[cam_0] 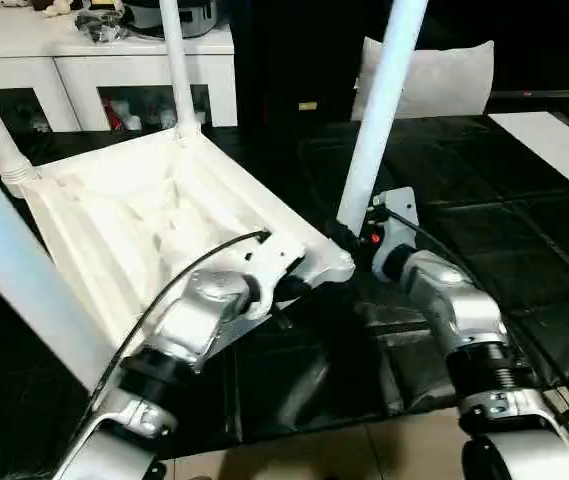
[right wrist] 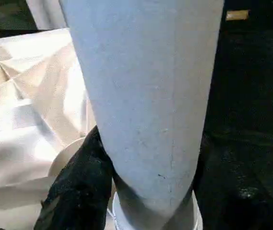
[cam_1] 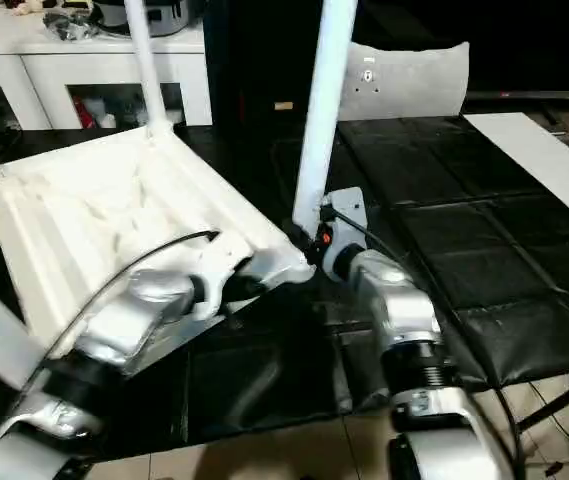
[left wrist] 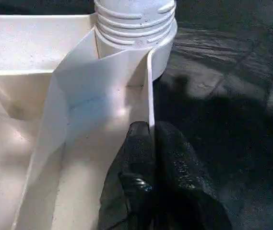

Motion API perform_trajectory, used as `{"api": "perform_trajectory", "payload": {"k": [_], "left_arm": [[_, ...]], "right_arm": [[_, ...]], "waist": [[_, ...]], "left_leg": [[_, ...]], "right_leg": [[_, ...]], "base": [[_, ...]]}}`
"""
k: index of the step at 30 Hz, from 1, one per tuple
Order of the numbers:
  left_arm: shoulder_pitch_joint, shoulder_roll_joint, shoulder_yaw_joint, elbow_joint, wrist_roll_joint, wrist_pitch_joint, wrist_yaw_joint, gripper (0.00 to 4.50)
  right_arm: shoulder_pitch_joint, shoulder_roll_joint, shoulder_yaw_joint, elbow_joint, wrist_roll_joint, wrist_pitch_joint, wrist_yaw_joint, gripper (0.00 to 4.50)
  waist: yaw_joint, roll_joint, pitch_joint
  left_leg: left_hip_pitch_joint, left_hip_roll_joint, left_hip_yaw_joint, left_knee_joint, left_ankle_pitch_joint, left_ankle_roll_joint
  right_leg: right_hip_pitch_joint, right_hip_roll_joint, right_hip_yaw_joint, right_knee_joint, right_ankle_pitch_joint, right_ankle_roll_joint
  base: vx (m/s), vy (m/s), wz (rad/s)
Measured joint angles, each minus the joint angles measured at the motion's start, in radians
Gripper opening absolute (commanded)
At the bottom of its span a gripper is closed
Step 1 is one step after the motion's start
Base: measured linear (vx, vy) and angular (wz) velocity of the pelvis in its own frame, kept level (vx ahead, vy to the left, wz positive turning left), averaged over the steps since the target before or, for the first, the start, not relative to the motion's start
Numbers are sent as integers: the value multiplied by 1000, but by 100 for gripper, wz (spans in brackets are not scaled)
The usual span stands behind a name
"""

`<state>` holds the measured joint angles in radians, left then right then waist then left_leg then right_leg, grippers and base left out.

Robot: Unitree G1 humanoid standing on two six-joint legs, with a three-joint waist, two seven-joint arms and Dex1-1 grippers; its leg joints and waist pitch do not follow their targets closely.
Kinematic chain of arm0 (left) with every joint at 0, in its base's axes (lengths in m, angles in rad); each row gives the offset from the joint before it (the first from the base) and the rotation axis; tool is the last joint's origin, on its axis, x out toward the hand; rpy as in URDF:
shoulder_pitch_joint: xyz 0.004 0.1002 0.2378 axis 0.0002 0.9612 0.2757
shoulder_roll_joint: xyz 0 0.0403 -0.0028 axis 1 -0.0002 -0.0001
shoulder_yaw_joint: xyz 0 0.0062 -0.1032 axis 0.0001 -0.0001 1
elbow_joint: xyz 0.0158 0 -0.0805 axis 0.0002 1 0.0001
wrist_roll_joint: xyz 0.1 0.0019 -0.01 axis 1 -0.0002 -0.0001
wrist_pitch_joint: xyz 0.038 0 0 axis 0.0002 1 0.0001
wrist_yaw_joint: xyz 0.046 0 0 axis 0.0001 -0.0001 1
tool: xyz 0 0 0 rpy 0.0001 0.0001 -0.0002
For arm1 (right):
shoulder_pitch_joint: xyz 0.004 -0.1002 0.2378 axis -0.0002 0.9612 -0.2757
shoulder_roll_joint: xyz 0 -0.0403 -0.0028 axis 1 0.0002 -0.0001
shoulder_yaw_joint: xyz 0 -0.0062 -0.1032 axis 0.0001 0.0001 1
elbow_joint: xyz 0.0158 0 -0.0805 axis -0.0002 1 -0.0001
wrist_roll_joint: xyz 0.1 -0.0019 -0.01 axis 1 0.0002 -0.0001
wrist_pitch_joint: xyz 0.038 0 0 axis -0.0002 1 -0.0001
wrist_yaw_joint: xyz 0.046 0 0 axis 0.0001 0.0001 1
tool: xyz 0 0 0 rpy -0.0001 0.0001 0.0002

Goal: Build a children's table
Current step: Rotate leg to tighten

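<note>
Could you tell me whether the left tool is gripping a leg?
No, the left tool pinches the tabletop's rim beside the corner socket.

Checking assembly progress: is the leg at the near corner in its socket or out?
In: the leg stands in the tabletop corner socket, threads partly exposed, right gripper around its base.

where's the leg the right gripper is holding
The leg stands upright at the table top's near right corner, centre of the head view, right gripper clamped round its base, cushion behind it.
</note>
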<state>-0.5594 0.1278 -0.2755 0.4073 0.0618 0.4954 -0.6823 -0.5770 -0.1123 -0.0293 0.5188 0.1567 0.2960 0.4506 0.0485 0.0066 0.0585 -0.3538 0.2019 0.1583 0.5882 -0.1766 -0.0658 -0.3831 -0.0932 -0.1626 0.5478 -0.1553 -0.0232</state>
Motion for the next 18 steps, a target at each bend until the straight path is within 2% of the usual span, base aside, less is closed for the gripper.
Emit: {"api": "perform_trajectory", "payload": {"k": [2,5,9,12,15,17,18], "left_arm": [[-1,0,-1,-4,2,-1,-2,0],[0,16,-19,-21,1,-12,-30,0],[0,69,-29,-24,-5,-81,-80,0],[4,108,-38,-18,-7,-152,-141,0],[10,150,-38,-11,-16,-198,-208,0],[14,168,-38,-7,-21,-223,-244,0],[17,190,-45,-7,-23,-248,-274,0]], "right_arm": [[4,-1,2,10,2,-16,8,267],[35,-25,1,11,8,-34,46,296],[53,-85,18,-21,33,-36,170,323],[61,-143,33,-35,45,-44,277,355],[62,-203,41,-32,41,-85,366,378],[62,-227,52,-32,42,-94,423,389],[63,-249,74,-36,42,-108,476,389]], "waist": [[7,0,0],[31,2,1],[60,3,0],[73,3,0],[91,3,0],[97,3,0],[102,3,0]], "left_leg": [[0,-1,2,-1,-1,-1],[-2,-2,5,-3,-3,-4],[-13,1,8,-3,-4,-7],[-18,2,9,-1,-3,-5],[-17,3,10,0,-3,-6],[-17,3,11,1,-4,-8],[-17,3,11,3,-4,-8]], "right_leg": [[-1,0,2,0,8,-4],[-6,0,8,4,19,-6],[-27,1,11,23,19,-14],[-36,1,12,31,14,-17],[-36,1,12,32,14,-18],[-35,1,12,32,14,-18],[-35,1,12,32,14,-18]], "base": [[0,0,0],[0,0,0],[0,0,0],[0,0,0],[0,0,0],[0,0,0],[0,0,0]]}}
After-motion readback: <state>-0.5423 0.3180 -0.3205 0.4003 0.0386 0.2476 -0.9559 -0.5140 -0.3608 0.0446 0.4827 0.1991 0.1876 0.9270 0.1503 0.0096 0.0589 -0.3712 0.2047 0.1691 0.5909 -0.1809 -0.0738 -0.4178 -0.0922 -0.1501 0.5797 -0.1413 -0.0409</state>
